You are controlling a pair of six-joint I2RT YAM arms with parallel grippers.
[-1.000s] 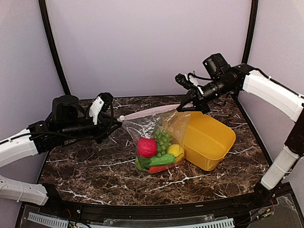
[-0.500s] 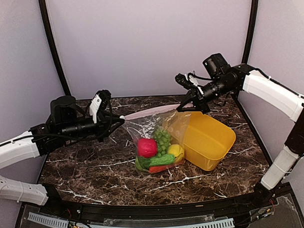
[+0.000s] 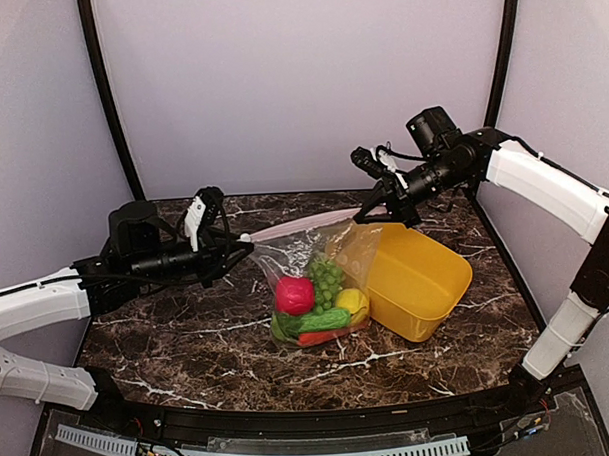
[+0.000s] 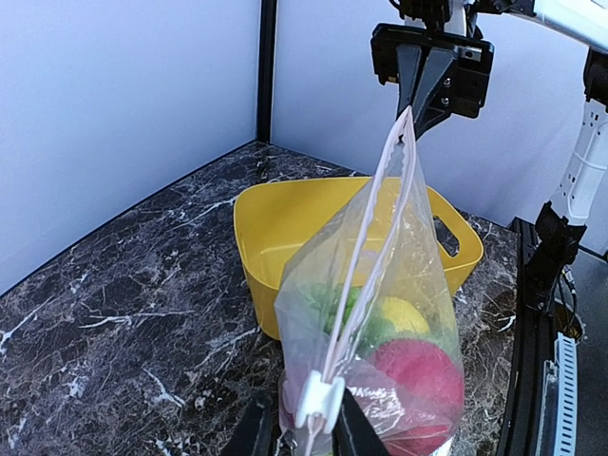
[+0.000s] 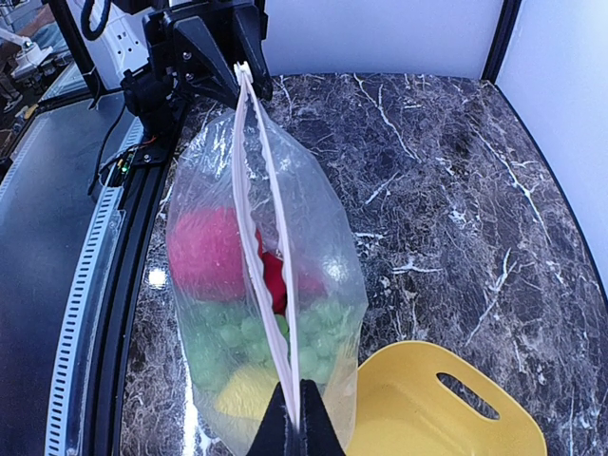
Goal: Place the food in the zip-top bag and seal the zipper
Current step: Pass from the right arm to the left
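- Zip-top bag (image 3: 282, 257) sits with its bottom on the marble bench (image 3: 178, 332), just beside the yellow basket (image 3: 426, 274). Its zipper (image 3: 314, 224) is stretched in the air between the two claws.
- Only the top view sorts out the food inside: a red ball (image 3: 294, 295), a grape bunch (image 3: 326, 275), a lemon (image 3: 351, 300), a cucumber (image 3: 323, 319) and, lowest, a carrot (image 3: 313, 338).
- Only the left wrist view shows the white slider tab (image 4: 318, 399) clearly, at the near end of the zipper. The left claw (image 4: 304, 413) grasps it from both sides.
- The right wrist view shows the right claw (image 5: 294, 423) clenched on the zipper's other end. It also shows the two strips parted along the middle, so the mouth is unsealed, which the top view does not reveal.
- The basket's handle slot (image 4: 446, 237) appears only in the wrist views.
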